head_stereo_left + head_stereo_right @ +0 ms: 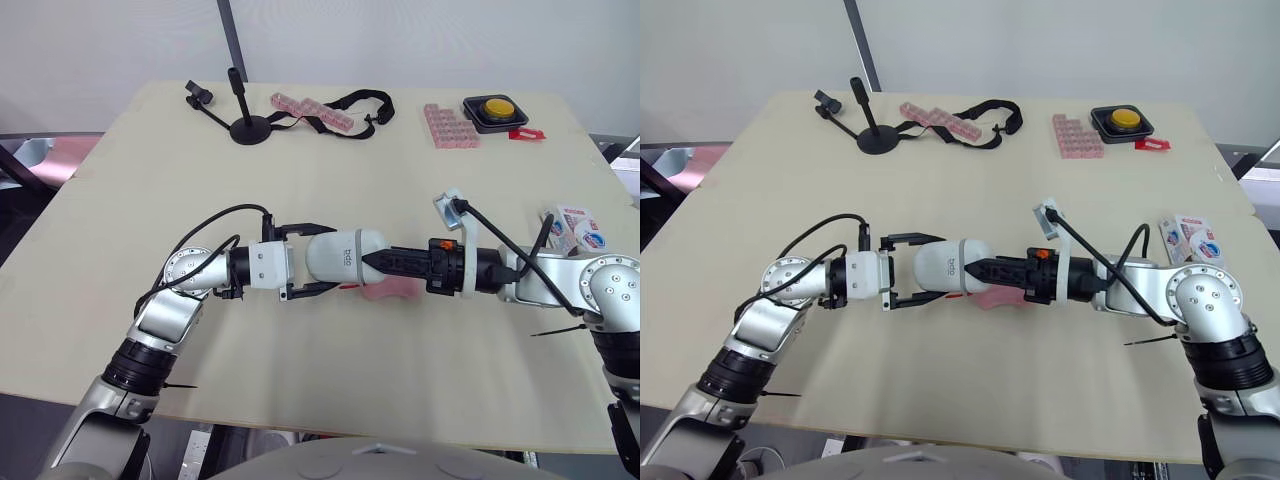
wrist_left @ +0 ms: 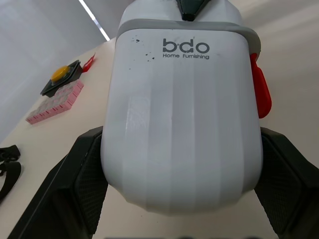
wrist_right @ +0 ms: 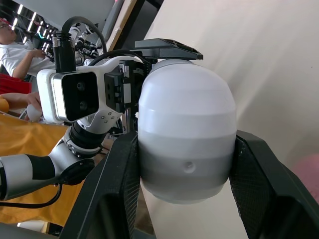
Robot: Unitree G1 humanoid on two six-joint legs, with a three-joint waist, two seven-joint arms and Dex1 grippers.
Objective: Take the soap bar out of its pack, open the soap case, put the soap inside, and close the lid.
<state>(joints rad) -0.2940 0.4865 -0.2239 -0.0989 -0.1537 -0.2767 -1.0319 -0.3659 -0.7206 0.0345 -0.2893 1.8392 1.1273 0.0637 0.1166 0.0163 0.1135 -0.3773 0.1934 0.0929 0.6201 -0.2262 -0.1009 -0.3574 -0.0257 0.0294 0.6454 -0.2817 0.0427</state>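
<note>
Left hand [image 1: 322, 259] and right hand [image 3: 184, 139] are each clamped on one end of the case [image 1: 340, 255], looks like to pull it open, soap [image 1: 392, 291] sitting right beside it.

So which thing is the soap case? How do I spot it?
Look at the middle of the big beige table, where the two arms meet. The soap case is gripped there between both sets of jaws. It is white and rounded, marked bdo, unlike the pink soap beside it.
</note>
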